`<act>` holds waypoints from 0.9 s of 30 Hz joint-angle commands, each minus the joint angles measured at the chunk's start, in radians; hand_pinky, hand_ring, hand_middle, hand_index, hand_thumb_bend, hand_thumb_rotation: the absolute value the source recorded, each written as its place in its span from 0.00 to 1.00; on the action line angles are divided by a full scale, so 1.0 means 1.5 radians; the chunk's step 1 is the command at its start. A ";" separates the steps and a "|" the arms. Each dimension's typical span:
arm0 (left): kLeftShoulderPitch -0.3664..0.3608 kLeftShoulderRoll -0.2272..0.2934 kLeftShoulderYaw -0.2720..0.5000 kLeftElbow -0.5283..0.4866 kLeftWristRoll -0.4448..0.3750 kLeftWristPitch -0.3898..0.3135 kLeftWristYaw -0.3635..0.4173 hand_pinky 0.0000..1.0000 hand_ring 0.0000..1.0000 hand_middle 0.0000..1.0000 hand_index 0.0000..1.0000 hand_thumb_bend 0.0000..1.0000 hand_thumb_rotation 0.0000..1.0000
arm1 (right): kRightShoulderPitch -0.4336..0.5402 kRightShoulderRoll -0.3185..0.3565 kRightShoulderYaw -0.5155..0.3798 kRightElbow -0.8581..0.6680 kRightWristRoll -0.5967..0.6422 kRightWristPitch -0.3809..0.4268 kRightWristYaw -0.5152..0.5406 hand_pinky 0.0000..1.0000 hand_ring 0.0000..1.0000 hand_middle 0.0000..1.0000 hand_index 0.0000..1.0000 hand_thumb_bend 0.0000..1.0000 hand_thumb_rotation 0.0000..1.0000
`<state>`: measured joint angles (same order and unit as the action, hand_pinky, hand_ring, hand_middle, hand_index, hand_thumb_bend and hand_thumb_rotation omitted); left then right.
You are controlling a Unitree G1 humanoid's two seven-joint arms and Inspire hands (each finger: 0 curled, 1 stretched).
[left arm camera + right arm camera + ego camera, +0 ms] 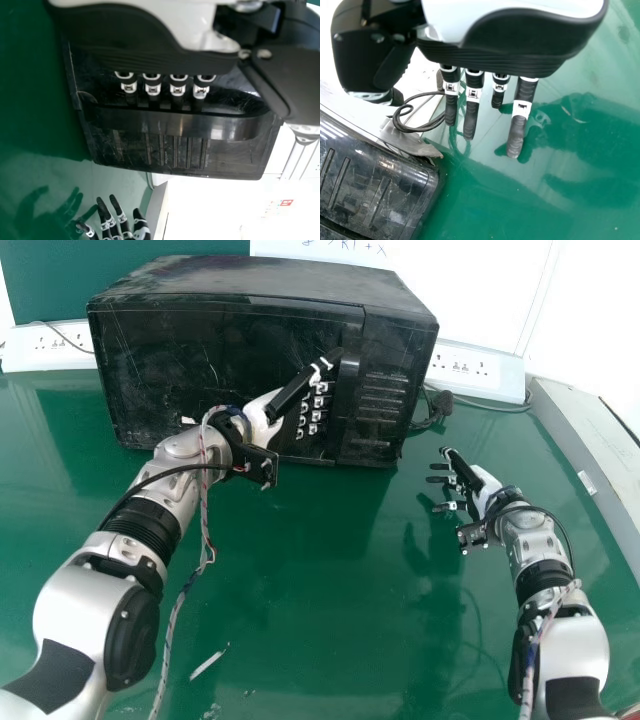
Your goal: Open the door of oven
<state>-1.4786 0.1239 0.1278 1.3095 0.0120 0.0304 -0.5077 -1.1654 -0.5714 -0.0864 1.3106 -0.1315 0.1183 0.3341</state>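
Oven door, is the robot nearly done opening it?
Not nearly, it seems. Done: the left hand is up at the handle. Being worked on: its fingers reach to the handle's edge, probably to pull. Left to do: the door looks shut against the oven, so it must swing open. The right hand is off beside the oven.

Left hand point(262, 417) — fingertips hidden behind handle point(175, 124); oven point(375, 192) — cut off by right wrist view's edge.
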 commanded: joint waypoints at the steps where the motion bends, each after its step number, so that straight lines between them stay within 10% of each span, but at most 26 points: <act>1: -0.017 -0.018 -0.009 0.008 0.009 -0.002 0.000 0.94 0.95 0.98 1.00 1.00 1.00 | 0.037 0.024 0.012 0.023 -0.011 0.021 0.023 0.66 0.70 0.75 0.85 0.63 0.55; 27: -0.007 -0.051 0.003 0.011 0.011 -0.010 0.046 0.85 0.80 0.87 0.94 1.00 0.98 | 0.036 0.026 0.011 0.023 -0.005 0.027 0.022 0.64 0.71 0.76 0.84 0.60 0.54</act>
<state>-1.4803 0.0830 0.1317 1.3178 0.0329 0.0272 -0.4328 -1.1653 -0.5726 -0.0793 1.3108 -0.1308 0.1150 0.3357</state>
